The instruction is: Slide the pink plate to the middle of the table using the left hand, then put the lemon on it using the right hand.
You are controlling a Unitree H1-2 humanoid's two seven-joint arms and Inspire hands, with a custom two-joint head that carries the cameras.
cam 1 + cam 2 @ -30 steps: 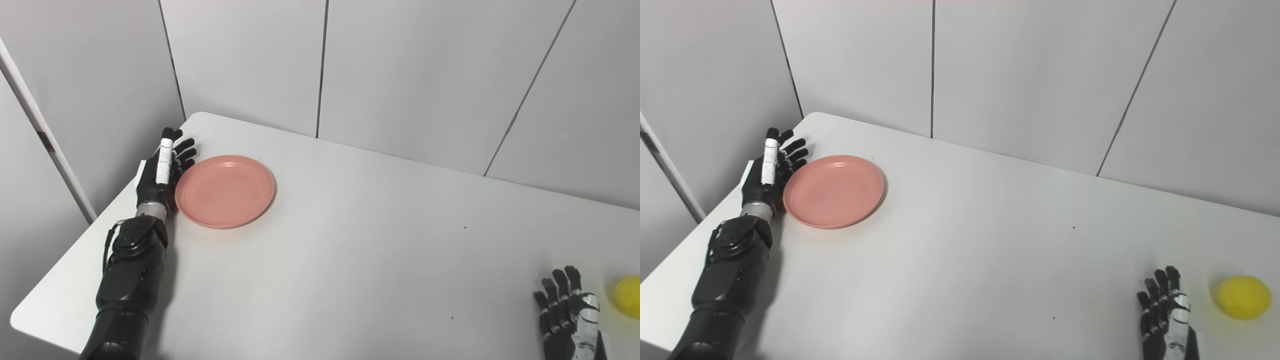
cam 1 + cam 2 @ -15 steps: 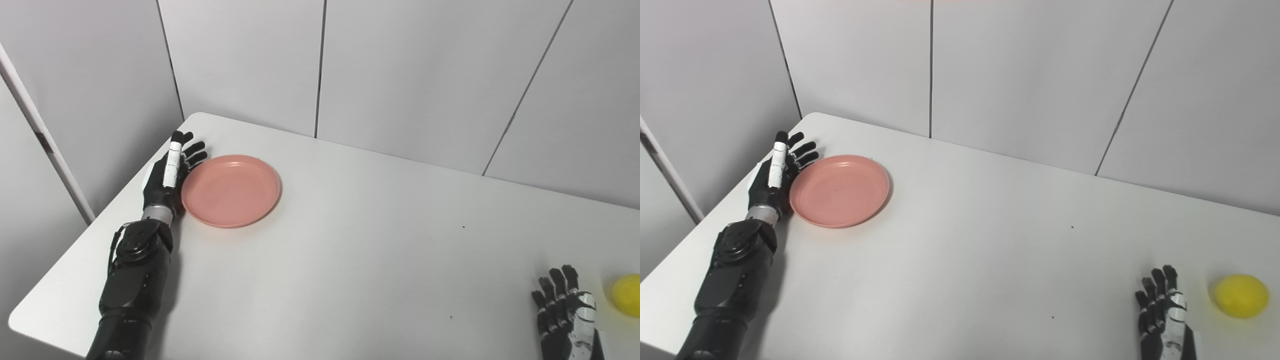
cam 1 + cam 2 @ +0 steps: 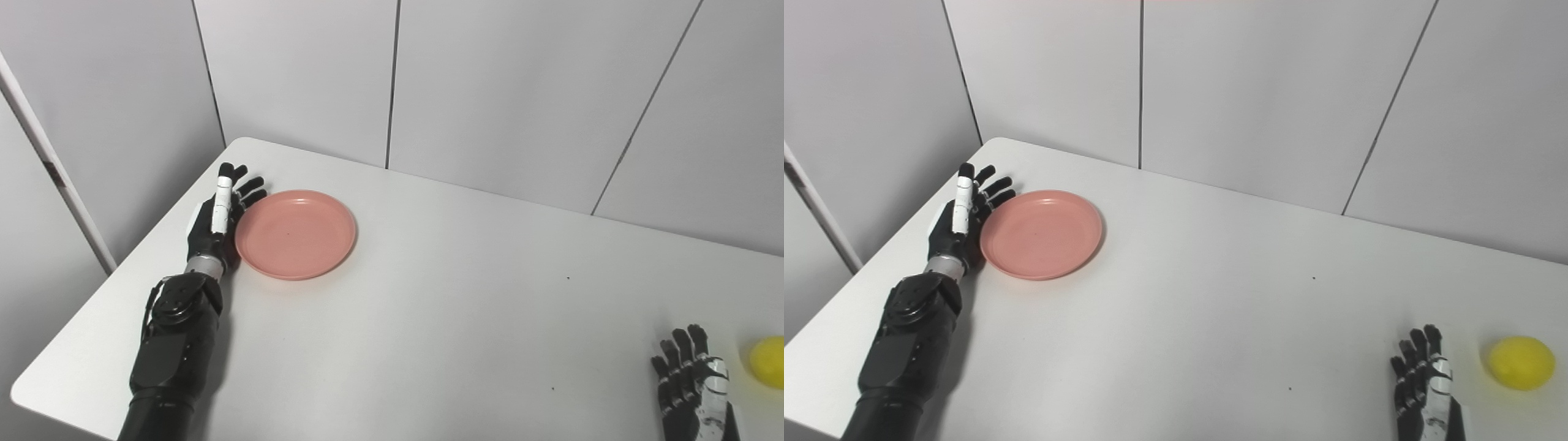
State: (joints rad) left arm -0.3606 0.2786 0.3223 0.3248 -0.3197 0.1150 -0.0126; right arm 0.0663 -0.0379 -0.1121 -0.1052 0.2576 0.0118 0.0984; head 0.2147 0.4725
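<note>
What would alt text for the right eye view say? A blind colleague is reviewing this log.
The robot's open left hand rests edge-on against the left rim of a pink plate near the far left corner of a white table. At the near right, the open right hand lies beside a lemon, not touching it.

Both hands on edge, fingers apart

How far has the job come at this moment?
Nothing is finished yet. In hand: the left hand, open, presses its side against the pink plate, which lies near the table's left end, not the middle. Left: complete the slide, then the open right hand must place the lemon, lying beside it.
</note>
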